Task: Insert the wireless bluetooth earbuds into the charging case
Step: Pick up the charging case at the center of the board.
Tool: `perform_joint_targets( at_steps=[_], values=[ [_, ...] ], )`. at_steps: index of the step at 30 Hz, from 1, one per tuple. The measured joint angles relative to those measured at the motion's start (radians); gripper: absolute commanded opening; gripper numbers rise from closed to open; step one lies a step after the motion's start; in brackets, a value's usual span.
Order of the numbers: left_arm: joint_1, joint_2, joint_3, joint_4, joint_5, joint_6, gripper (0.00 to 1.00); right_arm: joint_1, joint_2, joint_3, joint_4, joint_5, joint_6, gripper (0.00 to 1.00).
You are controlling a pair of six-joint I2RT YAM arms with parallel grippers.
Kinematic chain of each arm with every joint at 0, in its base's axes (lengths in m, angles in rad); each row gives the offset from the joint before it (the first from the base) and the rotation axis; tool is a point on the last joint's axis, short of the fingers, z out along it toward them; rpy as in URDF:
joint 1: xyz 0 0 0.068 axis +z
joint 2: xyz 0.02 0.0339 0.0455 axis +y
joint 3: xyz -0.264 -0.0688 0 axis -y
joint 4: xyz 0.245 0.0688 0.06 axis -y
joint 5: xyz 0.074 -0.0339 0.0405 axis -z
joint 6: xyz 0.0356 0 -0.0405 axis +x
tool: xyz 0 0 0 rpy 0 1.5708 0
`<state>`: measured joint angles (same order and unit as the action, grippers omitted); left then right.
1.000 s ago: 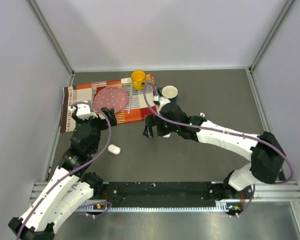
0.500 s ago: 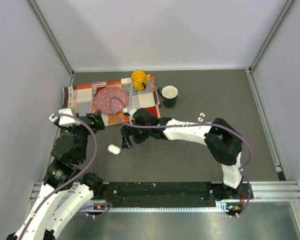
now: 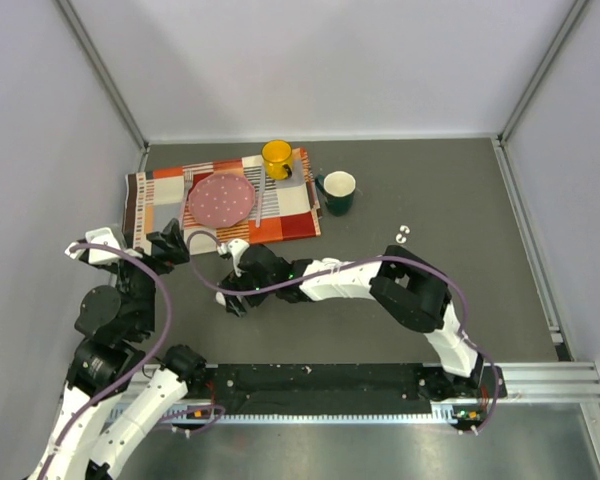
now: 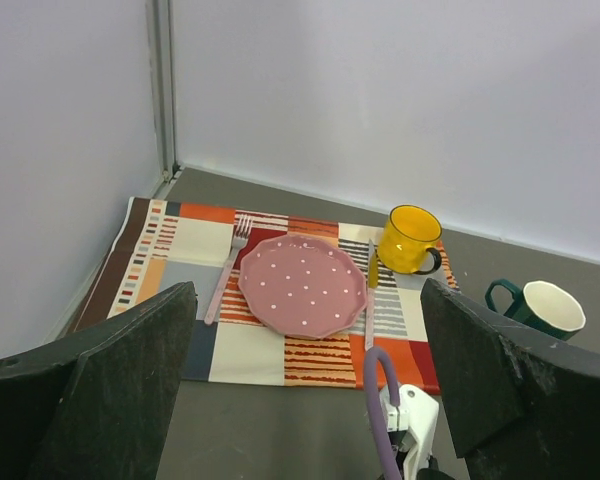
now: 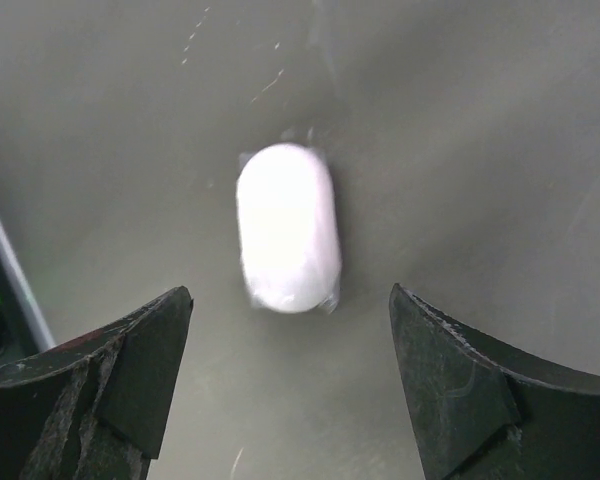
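Note:
The charging case (image 5: 287,228), a small white oval pebble, lies on the dark grey table. My right gripper (image 5: 290,300) hovers just above it, open, one dark finger on either side and nothing touching. From above, the right gripper (image 3: 235,295) reaches far to the left and covers the case. The two tiny white earbuds (image 3: 403,234) lie together on the table to the right, well away from both grippers. My left gripper (image 3: 165,245) is pulled back by the left wall, open and empty; in its own view the left gripper (image 4: 305,400) looks toward the placemat.
A striped placemat (image 3: 292,210) at the back left carries a pink dotted plate (image 3: 220,198), a yellow mug (image 3: 276,158), a fork and a knife. A dark green mug (image 3: 338,190) stands just right of it. The right arm's wrist (image 4: 412,430) stays to the right of the left gripper.
My right arm has swung left and nearer, from beside the placemat to over the case, its jaws narrowing slightly. The left arm has drawn back toward the left wall.

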<state>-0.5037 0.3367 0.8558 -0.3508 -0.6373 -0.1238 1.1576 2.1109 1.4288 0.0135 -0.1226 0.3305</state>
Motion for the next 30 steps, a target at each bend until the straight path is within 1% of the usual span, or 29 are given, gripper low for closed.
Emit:
perform_joint_targets(
  at_steps=[6, 10, 12, 21, 23, 24, 25, 26, 30],
  values=[
    [0.0, -0.003, 0.001, -0.018, -0.008, 0.0, 0.99, -0.002, 0.051, 0.008, 0.083, 0.045, -0.06, 0.73],
    [0.0, -0.003, 0.001, -0.019, -0.01, 0.0, 0.99, -0.002, 0.081, 0.026, 0.134, 0.051, -0.088, 0.64],
    [0.0, -0.003, 0.001, -0.019, -0.013, 0.0, 0.99, -0.002, 0.086, 0.026, 0.145, 0.05, -0.095, 0.62],
    [0.0, -0.003, 0.001, -0.019, -0.016, 0.0, 0.99, 0.001, 0.09, 0.009, 0.183, 0.048, -0.108, 0.63],
    [0.0, -0.003, 0.001, -0.019, -0.016, 0.0, 0.99, 0.007, 0.088, -0.002, 0.203, 0.057, -0.12, 0.62],
    [0.0, -0.003, 0.001, -0.019, -0.015, 0.0, 0.99, 0.012, 0.088, -0.007, 0.209, 0.068, -0.129, 0.6],
    [0.0, -0.003, 0.001, -0.019, -0.015, -0.001, 0.99, 0.016, 0.088, -0.009, 0.212, 0.077, -0.136, 0.53],
    [0.0, -0.003, 0.001, -0.019, -0.015, -0.001, 0.99, 0.021, 0.088, -0.009, 0.212, 0.089, -0.143, 0.49],
    [0.0, -0.003, 0.001, -0.019, -0.015, -0.005, 0.99, 0.033, 0.088, -0.01, 0.202, 0.143, -0.162, 0.4]
  ],
)
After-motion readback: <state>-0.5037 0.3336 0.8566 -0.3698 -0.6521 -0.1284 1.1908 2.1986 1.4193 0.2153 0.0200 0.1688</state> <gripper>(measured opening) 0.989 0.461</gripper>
